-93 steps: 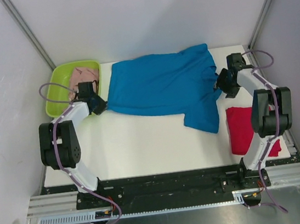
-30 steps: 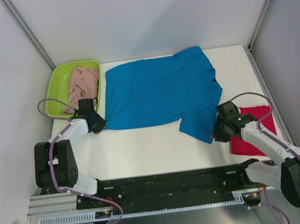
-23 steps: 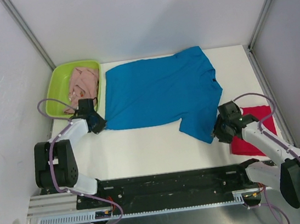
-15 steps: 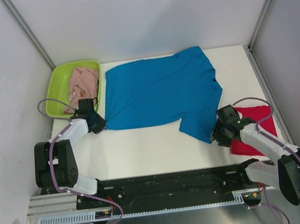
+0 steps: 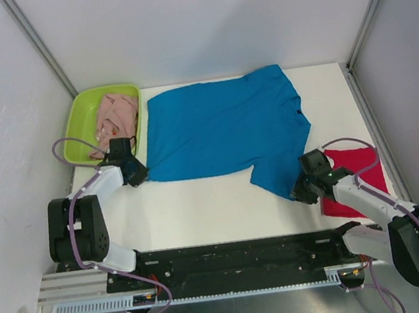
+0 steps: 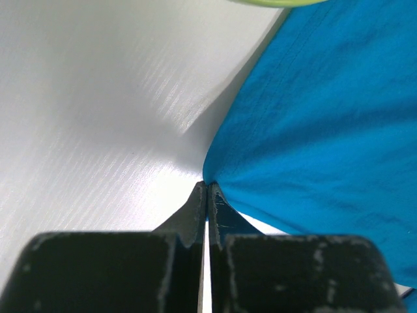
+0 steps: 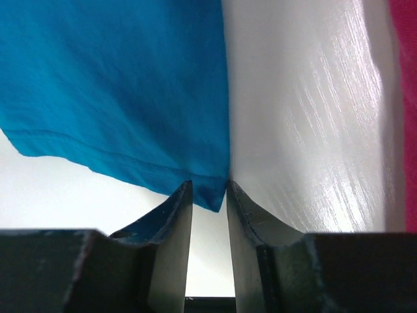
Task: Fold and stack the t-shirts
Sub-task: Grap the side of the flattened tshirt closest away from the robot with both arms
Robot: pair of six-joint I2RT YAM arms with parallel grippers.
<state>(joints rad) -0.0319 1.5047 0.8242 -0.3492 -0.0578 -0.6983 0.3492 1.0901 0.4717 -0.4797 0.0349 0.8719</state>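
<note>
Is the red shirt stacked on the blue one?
No, the red t-shirt lies at the right edge, beside the blue t-shirt, not on it.

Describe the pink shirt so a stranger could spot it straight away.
Find the white table, then the lime-green tray at its far left corner. The pink shirt lies crumpled inside that tray, whereas the blue shirt and red shirt lie on the table itself.

A bare strip of table [image 5: 200,204] is left along the near edge of the blue shirt [image 5: 221,128], where a gripper could be passed. To the shirt's left, the way is barred by a green tray [image 5: 75,132] heaped with a pink shirt [image 5: 116,113]. Off its near right corner lies a red shirt [image 5: 359,175].
</note>
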